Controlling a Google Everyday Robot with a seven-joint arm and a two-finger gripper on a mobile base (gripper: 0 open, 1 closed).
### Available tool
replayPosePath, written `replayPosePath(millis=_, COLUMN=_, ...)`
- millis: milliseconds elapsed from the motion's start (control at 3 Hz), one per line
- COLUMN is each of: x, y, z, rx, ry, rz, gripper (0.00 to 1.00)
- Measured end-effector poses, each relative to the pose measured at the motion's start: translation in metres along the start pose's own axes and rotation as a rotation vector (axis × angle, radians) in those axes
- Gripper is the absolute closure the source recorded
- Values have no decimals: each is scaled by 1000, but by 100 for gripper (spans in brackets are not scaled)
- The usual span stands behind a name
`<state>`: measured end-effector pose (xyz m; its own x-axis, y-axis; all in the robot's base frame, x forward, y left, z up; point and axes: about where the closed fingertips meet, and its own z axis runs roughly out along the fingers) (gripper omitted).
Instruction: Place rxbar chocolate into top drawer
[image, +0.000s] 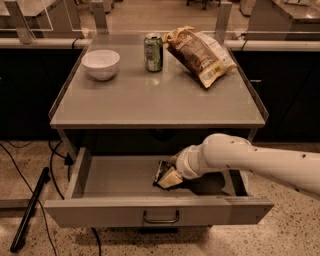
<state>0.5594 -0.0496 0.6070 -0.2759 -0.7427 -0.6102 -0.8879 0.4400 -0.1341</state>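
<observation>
Gripper (169, 177) low inside open top drawer (100, 212), right of centre; rxbar chocolate (161, 171) at its tip, near drawer floor. Grasped or released: cannot tell. Likely risks: bar lifts out with retreating gripper, arm clips table (150, 107) edge above

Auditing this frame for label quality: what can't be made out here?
Camera view, rxbar chocolate: partly covered by the gripper low inside the top drawer; whether it touches the floor is unclear.
Camera view, drawer's right rear: hidden behind the arm.
Camera view, arm: cut off by the right edge.
</observation>
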Motion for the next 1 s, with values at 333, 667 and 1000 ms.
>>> replayPosePath(millis=333, x=-2, y=-3, z=-6, rx=8, ry=-14, rz=15, gripper=20)
replayPosePath(millis=667, x=-4, y=-5, z=-9, rx=14, ry=-20, rz=21, gripper=0)
replayPosePath(millis=1000, x=-4, y=-5, z=-9, rx=14, ry=-20, rz=21, gripper=0)
